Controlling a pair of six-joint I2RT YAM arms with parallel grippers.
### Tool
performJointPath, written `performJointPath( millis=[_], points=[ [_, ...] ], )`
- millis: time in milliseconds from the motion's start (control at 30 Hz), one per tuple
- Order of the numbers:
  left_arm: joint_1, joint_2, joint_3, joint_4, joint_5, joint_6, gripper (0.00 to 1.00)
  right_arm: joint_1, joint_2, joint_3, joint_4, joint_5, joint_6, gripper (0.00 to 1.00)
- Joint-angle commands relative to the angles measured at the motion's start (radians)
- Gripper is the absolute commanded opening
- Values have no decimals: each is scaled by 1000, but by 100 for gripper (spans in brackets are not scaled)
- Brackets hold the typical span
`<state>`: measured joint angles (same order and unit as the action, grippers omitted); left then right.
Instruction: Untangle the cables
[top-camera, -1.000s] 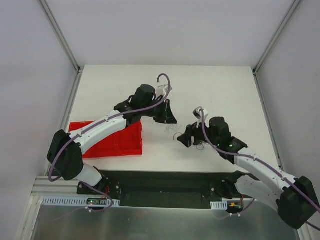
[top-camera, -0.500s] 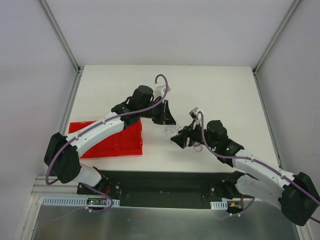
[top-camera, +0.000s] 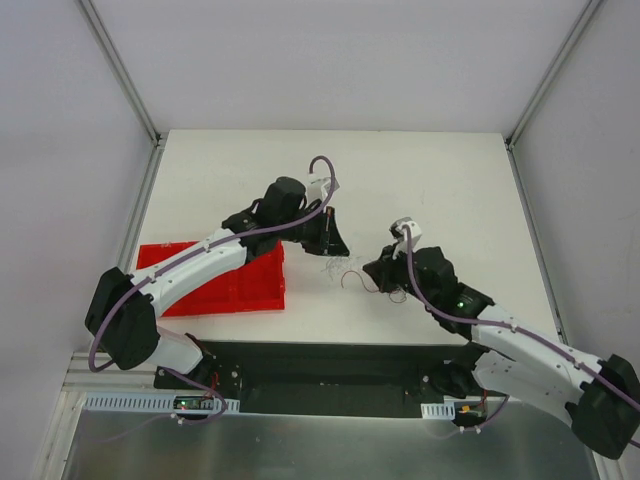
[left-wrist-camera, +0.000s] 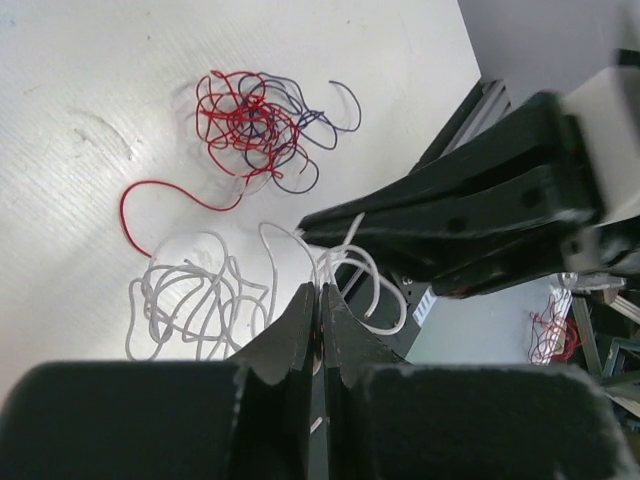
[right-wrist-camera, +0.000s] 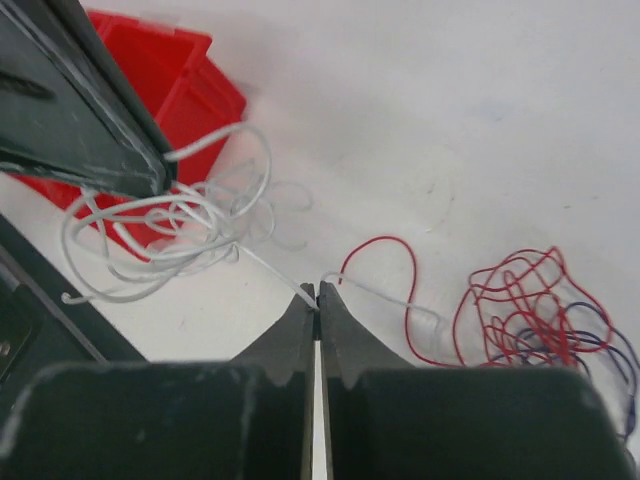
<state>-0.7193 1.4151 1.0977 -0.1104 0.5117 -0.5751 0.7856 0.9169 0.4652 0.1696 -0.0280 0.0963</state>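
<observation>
Close to the arm bases, the right gripper (right-wrist-camera: 317, 295) has its fingers pressed fully together. One thin white strand (right-wrist-camera: 275, 270) of the cables (left-wrist-camera: 245, 125) is pinched at their tips. Beside it, on the white table (top-camera: 450, 180), lies a loose knot of red and purple strands (right-wrist-camera: 520, 315), flat and touched by neither gripper. A single red strand loops out of the knot toward the fingers. On the left side, a red tray (top-camera: 225, 285) lies near the table edge. A little farther away, the left gripper (left-wrist-camera: 319, 300) is also completely closed, and it holds a bundle of white loops (left-wrist-camera: 195, 300) that spread out from its tips, near the tray. The pinched white strand runs straight from this bundle to the right gripper.
</observation>
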Motion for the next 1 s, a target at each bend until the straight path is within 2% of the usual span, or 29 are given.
performJointPath(
  millis=[0,133,300,367,500,600,633,733,800,833,900,967],
  points=[
    [4,-22,-22,-8,-41,46,4,1,-157,-5,-165,259,-9,0],
    [6,-16,-45,-34,-113,67,21,3,-278,27,-291,329,-4,0],
    [4,-28,-76,-45,-168,87,20,3,-362,147,-367,301,3,0],
    [-6,-45,-82,-19,-148,118,25,1,-348,232,-406,301,-15,0],
    [-41,-67,-62,41,-82,184,43,3,-303,453,-513,326,-79,1],
    [-71,-91,-64,162,-6,184,69,1,-248,622,-587,329,-118,0],
    [-81,-106,-67,213,2,181,75,3,-233,663,-610,329,-124,0],
    [-120,-154,-93,366,-22,181,83,1,-210,751,-650,341,-129,0],
    [-159,-179,-108,463,-93,193,95,1,-204,777,-645,333,-124,0],
    [-176,-177,-107,495,-128,207,99,3,-202,783,-631,321,-124,0],
    [-204,-156,-72,518,-194,239,99,1,-188,802,-627,304,-121,0],
    [-215,-125,-23,538,-202,250,99,3,-165,823,-633,293,-113,0]
  ],
)
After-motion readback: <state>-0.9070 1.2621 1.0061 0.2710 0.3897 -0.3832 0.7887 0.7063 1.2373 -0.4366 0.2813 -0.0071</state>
